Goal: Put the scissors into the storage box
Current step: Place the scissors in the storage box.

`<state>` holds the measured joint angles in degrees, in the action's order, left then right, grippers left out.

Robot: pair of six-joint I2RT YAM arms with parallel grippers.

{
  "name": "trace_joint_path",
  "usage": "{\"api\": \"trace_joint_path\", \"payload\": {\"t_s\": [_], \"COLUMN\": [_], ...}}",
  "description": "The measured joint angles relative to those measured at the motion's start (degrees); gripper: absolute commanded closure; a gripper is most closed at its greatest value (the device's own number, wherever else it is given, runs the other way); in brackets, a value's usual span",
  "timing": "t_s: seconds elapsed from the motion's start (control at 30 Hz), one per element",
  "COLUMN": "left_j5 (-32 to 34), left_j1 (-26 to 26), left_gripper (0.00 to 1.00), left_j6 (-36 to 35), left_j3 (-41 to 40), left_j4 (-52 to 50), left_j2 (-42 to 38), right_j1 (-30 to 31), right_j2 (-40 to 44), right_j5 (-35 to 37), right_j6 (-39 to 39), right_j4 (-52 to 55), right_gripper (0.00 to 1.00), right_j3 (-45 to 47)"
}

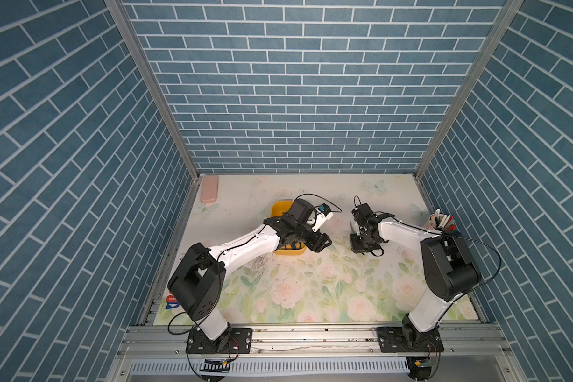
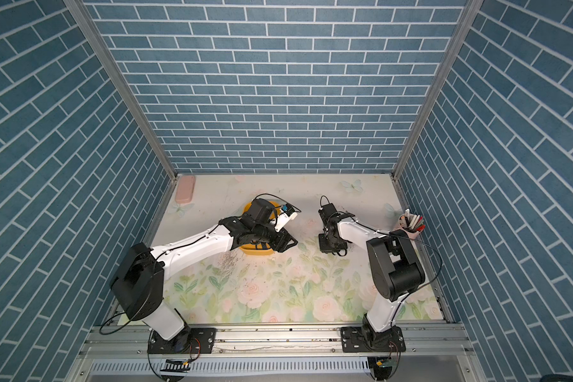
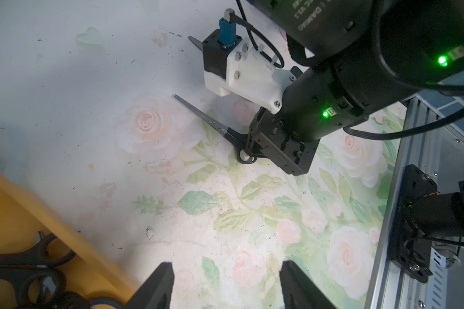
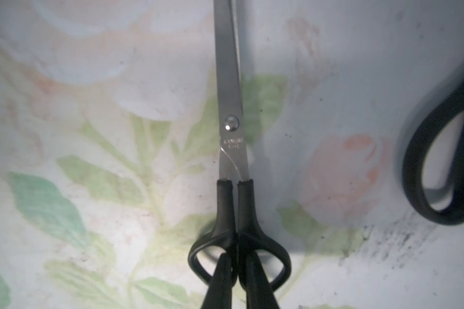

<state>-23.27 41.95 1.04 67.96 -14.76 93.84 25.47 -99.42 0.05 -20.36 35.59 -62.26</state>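
The right gripper (image 4: 237, 256) is closed tight on the black handles of one pair of scissors (image 4: 231, 107), with a finger in each loop. This pair lies on the tabletop (image 1: 311, 205), right of its centre. Its long axis runs from near edge to far edge, and the blades point to the far edge. The left gripper (image 3: 225, 267) is open and empty beside the storage box (image 3: 24, 208), left of centre, where other scissors (image 3: 24, 263) lie.

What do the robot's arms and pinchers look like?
The left arm and right arm have white tube links, chunky black joints and thin black cables looping along them. The left gripper and right gripper have black wedge-shaped fingers. Small green lights glow on the right wrist.
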Motion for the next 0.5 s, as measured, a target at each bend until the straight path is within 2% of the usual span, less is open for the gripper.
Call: {"api": "trace_joint_path", "payload": {"t_s": [0.17,0.37,0.5], "left_j5": [-0.8,-1.7,-1.3], "left_j1": [-4.4,-15.1,-18.7], "left_gripper": [0.29,0.27,0.26], "left_j6": [-1.6,-0.9,-0.2], "left_j3": [-2.1,-6.1,-8.8], "left_j4": [-1.0,-2.1,-2.8], "left_j2": [-4.2,-7.9,-9.6], "right_j1": [2.2,10.5,15.9], "right_j2": [0.0,-1.9,-7.2], "right_j5": [-2.0,-6.4,-8.6], "right_j6": [0.0,-0.5,-0.9], "right_j4": [2.7,4.0,3.8], "right_gripper": [1.00,1.00,1.00], "right_j3": [-8.8,-22.7,-30.7]}}
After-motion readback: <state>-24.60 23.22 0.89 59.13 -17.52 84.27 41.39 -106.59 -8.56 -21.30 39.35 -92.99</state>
